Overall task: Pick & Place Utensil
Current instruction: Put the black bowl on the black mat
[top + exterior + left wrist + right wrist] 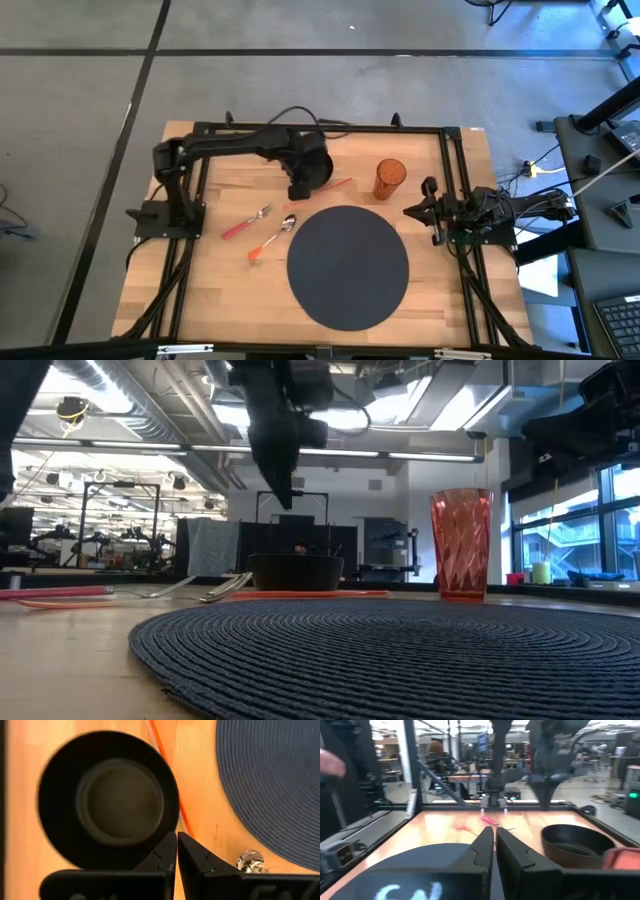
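Left gripper (pixel 298 190), fingers together, hangs over the bowl (pixel 107 810); right gripper (pixel 428 208), fingers together, waits at right

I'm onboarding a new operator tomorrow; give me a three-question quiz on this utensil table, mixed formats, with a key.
1. True or false: the spoon already lies on the dark round placemat.
2. Multiple choice: the left claw hovers over which thing? A) the orange cup B) the black bowl C) the fork
3. Fill in: the right claw waits at the table's ____ edge, by the cup.

Key
1. False: it lies on bare wood just off the mat's rim.
2. B
3. right
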`<action>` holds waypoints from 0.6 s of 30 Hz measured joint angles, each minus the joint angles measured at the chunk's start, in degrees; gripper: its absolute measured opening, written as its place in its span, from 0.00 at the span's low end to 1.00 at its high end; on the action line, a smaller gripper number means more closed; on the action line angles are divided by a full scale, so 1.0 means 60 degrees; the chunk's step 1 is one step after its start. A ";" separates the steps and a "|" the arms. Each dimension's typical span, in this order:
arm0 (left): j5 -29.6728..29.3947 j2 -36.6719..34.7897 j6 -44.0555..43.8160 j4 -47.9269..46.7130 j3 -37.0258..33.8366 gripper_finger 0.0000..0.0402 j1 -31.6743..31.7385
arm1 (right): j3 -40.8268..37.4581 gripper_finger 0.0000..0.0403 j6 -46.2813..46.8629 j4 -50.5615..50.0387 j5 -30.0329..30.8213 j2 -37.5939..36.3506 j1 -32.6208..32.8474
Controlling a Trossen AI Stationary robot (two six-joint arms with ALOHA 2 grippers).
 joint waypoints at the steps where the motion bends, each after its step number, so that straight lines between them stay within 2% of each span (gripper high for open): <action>1: 0.0142 0.0144 0.0045 0.0018 0.0000 0.04 0.0005 | 0.0001 0.05 0.0006 0.0000 0.0140 0.0000 0.0000; 4: 0.1022 0.0403 0.0289 0.0015 0.0000 0.11 0.0066 | 0.0001 0.05 0.0008 -0.0004 0.0347 0.0000 0.0000; 7: 0.1350 0.0510 0.0460 0.0057 0.0000 0.19 0.0055 | 0.0000 0.05 0.0011 -0.0042 0.0344 0.0000 0.0000; 14: 0.1162 0.0508 0.0363 0.0166 0.0000 0.41 -0.0004 | 0.0000 0.05 0.0033 -0.0201 0.0344 0.0000 0.0000; 18: 0.0409 0.0704 0.0283 0.0186 0.0000 0.52 -0.0310 | 0.0002 0.05 0.0070 -0.0215 0.0344 0.0000 0.0000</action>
